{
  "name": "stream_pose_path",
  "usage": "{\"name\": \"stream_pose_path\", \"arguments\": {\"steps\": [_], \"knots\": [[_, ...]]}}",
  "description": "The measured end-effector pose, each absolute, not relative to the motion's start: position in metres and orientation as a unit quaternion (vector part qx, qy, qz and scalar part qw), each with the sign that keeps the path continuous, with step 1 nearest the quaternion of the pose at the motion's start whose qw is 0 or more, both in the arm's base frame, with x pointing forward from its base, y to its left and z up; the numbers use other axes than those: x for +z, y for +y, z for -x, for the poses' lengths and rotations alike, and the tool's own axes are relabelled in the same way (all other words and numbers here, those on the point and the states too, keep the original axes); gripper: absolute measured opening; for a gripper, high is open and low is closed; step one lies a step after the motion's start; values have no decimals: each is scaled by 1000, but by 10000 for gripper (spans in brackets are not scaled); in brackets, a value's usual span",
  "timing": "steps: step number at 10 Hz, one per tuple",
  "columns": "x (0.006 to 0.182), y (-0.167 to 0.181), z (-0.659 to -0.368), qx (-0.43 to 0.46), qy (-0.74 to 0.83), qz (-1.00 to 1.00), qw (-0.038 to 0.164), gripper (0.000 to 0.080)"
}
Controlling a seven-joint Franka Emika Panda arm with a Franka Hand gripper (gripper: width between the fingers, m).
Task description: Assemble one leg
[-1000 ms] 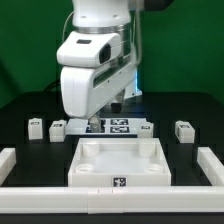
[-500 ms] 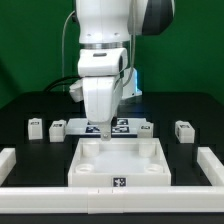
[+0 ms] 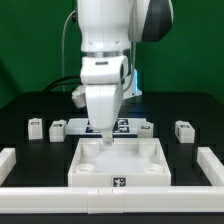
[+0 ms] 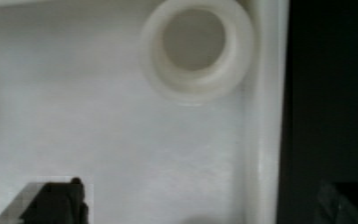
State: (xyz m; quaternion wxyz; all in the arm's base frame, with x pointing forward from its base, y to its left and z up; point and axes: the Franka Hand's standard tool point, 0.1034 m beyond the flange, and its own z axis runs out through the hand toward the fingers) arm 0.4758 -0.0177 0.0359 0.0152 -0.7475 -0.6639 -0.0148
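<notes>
Arm's parked right over the middle of the scene, gripper point(image 3: 106, 138) pointing straight down at the far edge of the square panel point(image 3: 150, 178), roughly 12 o'clock from the panel's centre in the exterior view. In the wrist view the gripper point(image 4: 197, 205) is spread wide: both dark fingertips point(image 4: 51, 205) sit far apart with white panel point(image 4: 105, 120), its edge and some dark tabletop between them, so it's carrying nothing. One of the panel's round sockets point(image 4: 197, 45) shows up a bit ahead of the fingers.

None of the legs is on the panel. One leg point(image 3: 36, 127) and a second leg point(image 3: 57, 127) stand side by side on the dark tabletop point(image 3: 40, 150) at about 10 o'clock from the panel, and a third leg point(image 3: 183, 130) sits on its own at about 2 o'clock. All three are well apart from the gripper. There might be a fourth one tucked at the end of the marker board point(image 3: 122, 125) at 1 o'clock, but it's too small for me to call. The marker board itself lies just behind the gripper.
</notes>
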Motion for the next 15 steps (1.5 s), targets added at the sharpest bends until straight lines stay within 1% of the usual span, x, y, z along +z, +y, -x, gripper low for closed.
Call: {"name": "stream_pose_path", "arguments": {"steps": [2,4,5,6,7,9,10,11,12,15], "knots": [[18,-11,-463,-3,-668,743,29,650],[8,-10,-460,-5,-669,743,30,650],[7,-11,-459,-4,-667,745,31,650],[7,-12,-459,-4,-666,745,31,528],[7,-12,-459,-4,-666,745,31,528],[7,-12,-459,-4,-666,745,31,251],[7,-12,-459,-4,-666,745,31,78],[8,-12,-460,-5,-666,746,30,78],[8,-13,-460,-5,-665,746,30,58],[8,-13,-460,-5,-665,746,30,58]]}}
